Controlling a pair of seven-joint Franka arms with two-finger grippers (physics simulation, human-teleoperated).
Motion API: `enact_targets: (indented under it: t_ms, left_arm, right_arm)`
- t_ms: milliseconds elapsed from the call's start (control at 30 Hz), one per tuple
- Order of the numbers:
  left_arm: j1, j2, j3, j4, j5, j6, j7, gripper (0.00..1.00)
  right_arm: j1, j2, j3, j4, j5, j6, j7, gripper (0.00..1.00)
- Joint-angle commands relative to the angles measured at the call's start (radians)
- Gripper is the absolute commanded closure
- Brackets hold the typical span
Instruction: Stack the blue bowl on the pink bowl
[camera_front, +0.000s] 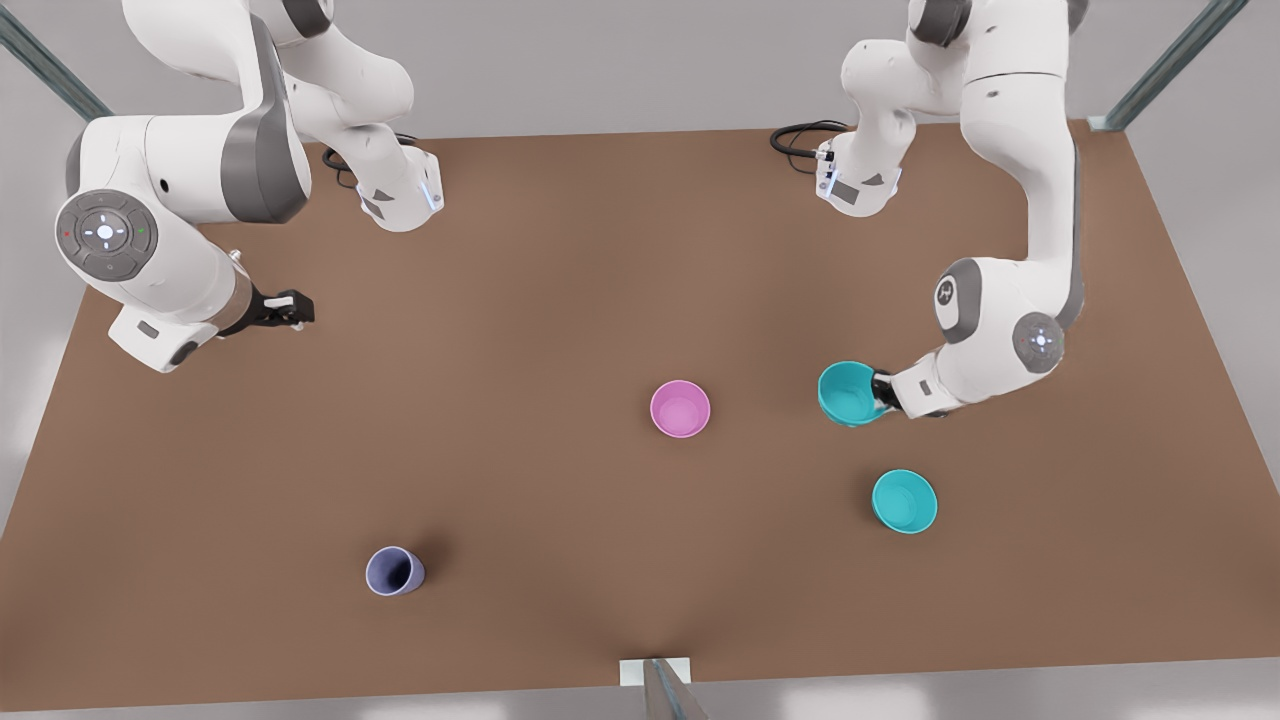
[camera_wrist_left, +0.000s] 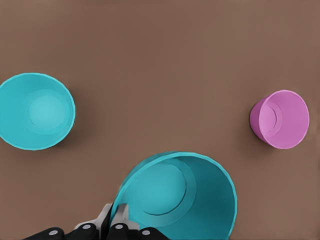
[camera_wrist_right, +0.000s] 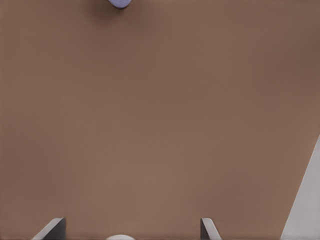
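We saw the left gripper (camera_front: 878, 392) closed on the rim of the blue bowl (camera_front: 848, 393), holding it tilted above the counter (camera_front: 560, 280) — one of the fingers (camera_wrist_left: 119, 216) sat inside the wall. The pink bowl (camera_front: 680, 408) stood upright near the counter's middle, apart from the held bowl. A second teal bowl (camera_front: 904, 501) sat nearby. The right gripper (camera_front: 290, 309) waited well apart, fingers (camera_wrist_right: 50, 229) spread, empty — a periwinkle cup (camera_front: 394, 571) lay beyond.

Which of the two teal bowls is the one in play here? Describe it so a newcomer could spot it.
On the brown table, look toward the front view's right, just right of the pink bowl. The blue bowl is the teal one tilted at the left gripper, gripped by its rim; its twin, the other teal bowl, sits upright, untouched.
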Motion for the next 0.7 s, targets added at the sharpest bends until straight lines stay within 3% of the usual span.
enact_targets:
  t_ms: [0,33,167,667]
  left_arm:
    - [-0.09,0.154,-0.004,0.245,0.018,-0.243,-0.614,0.79]
    - [-0.115,0.231,-0.004,0.374,0.017,-0.308,-0.723,0.79]
    - [-0.218,0.379,-0.042,0.534,0.009,-0.309,-1.009,0.79]
    - [-0.23,0.413,-0.133,0.433,-0.014,-0.179,-1.05,0.79]
  right_arm:
    - [0.002,0.005,-0.001,0.001,0.0,-0.003,-0.07,0.0]
    - [0.002,0.005,-0.001,0.001,0.0,-0.003,-0.07,0.0]
    - [0.0,0.005,-0.001,0.001,0.0,-0.003,-0.07,0.0]
    - [0.002,0.011,0.001,0.004,-0.001,-0.003,-0.07,0.0]
